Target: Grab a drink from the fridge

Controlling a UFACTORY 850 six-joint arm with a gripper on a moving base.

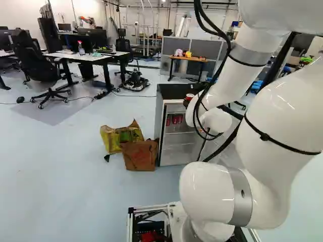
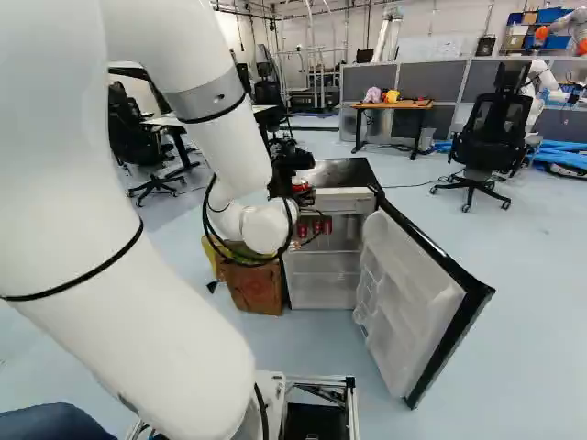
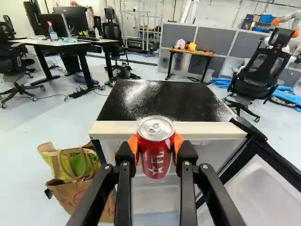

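Evidently the red can sits upright between the end effector's closed-in fingers, gripped.

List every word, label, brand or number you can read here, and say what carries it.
Red can: white lettering above a star shape, not clear enough to quote with certainty.
Brown paper bag: reddish print, too blurred to read.
Spray bottle: label too small to read.

In the wrist view, I locate white capital lettering above a white star on the red can. In the left base view, I note red print, illegible, on the brown bag.
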